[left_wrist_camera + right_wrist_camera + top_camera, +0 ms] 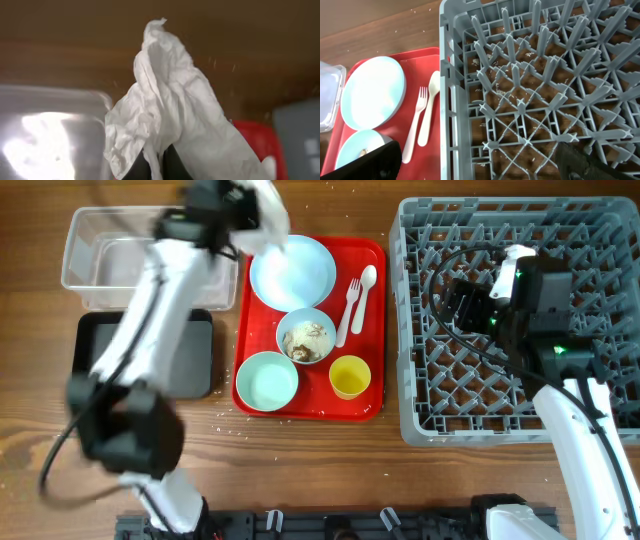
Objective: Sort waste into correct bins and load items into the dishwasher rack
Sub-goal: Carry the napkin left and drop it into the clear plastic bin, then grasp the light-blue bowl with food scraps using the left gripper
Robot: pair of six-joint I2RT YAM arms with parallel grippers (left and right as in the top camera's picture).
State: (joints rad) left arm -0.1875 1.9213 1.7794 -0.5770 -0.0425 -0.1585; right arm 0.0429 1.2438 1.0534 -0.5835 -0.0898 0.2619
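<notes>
My left gripper is shut on the crumpled white napkin, held up between the clear tub and the red tray. In the left wrist view the napkin stands up out of the jaws, with the tub at the left. The pale blue plate, the blue bowl with food scraps, the mint bowl, the yellow cup, the fork and the spoon sit on the red tray. My right gripper is open and empty above the grey rack.
The black tray lies in front of the clear tub, partly under my left arm. The rack fills the right side. Crumbs dot the wood around the red tray. The right wrist view also shows the plate, fork and spoon.
</notes>
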